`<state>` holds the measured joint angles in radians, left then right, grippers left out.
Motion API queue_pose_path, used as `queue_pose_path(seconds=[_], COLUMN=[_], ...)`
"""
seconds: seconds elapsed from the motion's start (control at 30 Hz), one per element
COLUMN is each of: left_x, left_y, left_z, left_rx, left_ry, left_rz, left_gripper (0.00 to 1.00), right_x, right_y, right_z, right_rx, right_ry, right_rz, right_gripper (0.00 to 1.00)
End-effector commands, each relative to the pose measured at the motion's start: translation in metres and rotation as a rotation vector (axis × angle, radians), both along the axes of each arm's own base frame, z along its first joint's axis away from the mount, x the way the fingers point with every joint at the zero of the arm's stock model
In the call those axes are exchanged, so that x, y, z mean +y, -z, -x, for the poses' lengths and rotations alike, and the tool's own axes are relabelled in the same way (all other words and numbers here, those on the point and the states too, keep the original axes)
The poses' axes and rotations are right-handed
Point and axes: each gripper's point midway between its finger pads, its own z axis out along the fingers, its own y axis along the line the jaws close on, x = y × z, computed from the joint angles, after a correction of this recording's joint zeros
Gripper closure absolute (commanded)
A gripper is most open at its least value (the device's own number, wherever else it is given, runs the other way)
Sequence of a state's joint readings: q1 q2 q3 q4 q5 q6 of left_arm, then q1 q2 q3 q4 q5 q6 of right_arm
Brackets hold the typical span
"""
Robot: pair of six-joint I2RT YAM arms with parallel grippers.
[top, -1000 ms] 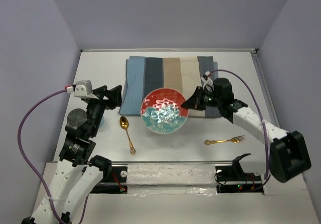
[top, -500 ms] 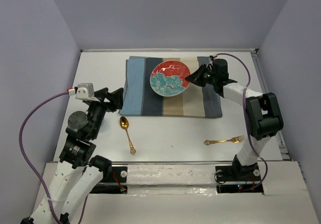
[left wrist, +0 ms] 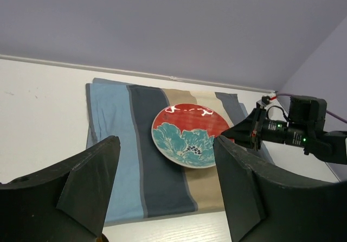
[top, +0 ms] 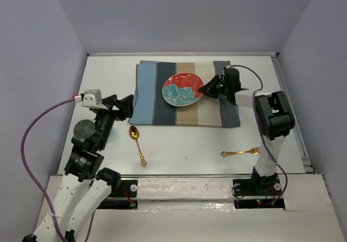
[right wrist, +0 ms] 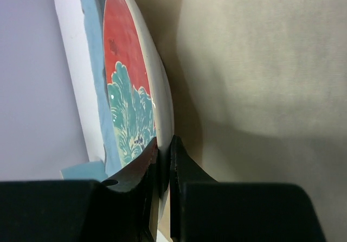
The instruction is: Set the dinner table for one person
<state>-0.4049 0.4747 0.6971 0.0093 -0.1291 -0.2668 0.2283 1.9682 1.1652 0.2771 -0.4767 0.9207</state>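
Note:
A red plate with a teal flower (top: 183,88) lies over the striped cloth mat (top: 157,93) at the back of the white dinner table (top: 190,141). My right gripper (top: 205,89) is shut on the plate's right rim; in the right wrist view its jaws (right wrist: 164,160) pinch the white rim of the plate (right wrist: 130,106). The plate also shows in the left wrist view (left wrist: 190,134). My left gripper (top: 126,105) is open and empty, left of the mat, its fingers (left wrist: 87,182) wide apart. A gold spoon (top: 137,143) lies near the left arm. A gold fork (top: 242,152) lies at the right front.
The mat (left wrist: 116,144) has blue, grey and tan stripes. Purple walls close the table on three sides. The right arm's cable loops above the mat's right end (top: 246,71).
My right gripper has carried the plate from the table's front middle back over the mat and lowered it toward the cloth. The left arm has barely moved.

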Motion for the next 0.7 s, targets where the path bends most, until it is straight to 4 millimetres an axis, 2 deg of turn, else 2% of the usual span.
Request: queue_pose_path(seconds=[0.0,0.03,0.07,0.1,0.17,0.23,0.27,0.37,0.4,0.53,0.57,0.6,0.67], left_x=[-0.001,-0.001,-0.001,-0.002,-0.002,-0.002,-0.002,-0.001,0.000,0.000,-0.001,-0.001,-0.001], left_y=[-0.009,-0.009,-0.009,-0.010,-0.010,-0.009,-0.009,-0.010,-0.010,-0.011,-0.011,-0.010,-0.010], left_z=[-0.001,-0.002,-0.001,-0.002,-0.002,-0.002,-0.002,-0.002,-0.002,-0.001,0.000,0.000,0.000], left_rx=[-0.038,-0.038,-0.038,-0.038,-0.038,-0.037,-0.036,-0.038,-0.038,-0.042,-0.043,-0.041,-0.041], left_ry=[0.004,0.002,0.004,0.004,0.004,0.004,0.006,0.001,-0.001,-0.001,0.002,0.003,0.002], left_rz=[-0.005,-0.005,-0.005,-0.003,-0.003,-0.004,-0.006,-0.005,-0.005,-0.003,-0.003,-0.002,-0.005], left_gripper=[0.19,0.19,0.19,0.19,0.19,0.19,0.19,0.19,0.19,0.19,0.19,0.19,0.19], right_x=[0.014,0.013,0.009,0.006,0.001,-0.004,-0.005,-0.016,-0.021,-0.064,-0.084,-0.094,-0.114], right_y=[-0.056,-0.042,-0.035,-0.025,-0.023,-0.020,-0.027,-0.032,-0.043,-0.063,-0.072,-0.076,-0.074], right_z=[-0.019,-0.017,-0.018,-0.014,-0.013,-0.010,-0.009,-0.009,-0.011,-0.025,-0.036,-0.041,-0.053], right_rx=[-0.194,-0.158,-0.148,-0.125,-0.123,-0.113,-0.127,-0.145,-0.167,-0.206,-0.223,-0.234,-0.235], right_ry=[-0.052,-0.054,-0.032,-0.031,-0.018,-0.021,-0.022,-0.016,0.004,0.078,0.130,0.158,0.196], right_rz=[-0.127,-0.100,-0.075,-0.043,-0.006,0.040,0.056,0.150,0.177,0.224,0.241,0.260,0.331], right_gripper=[0.98,0.92,0.78,0.71,0.55,0.46,0.41,0.39,0.39,0.47,0.52,0.55,0.60])
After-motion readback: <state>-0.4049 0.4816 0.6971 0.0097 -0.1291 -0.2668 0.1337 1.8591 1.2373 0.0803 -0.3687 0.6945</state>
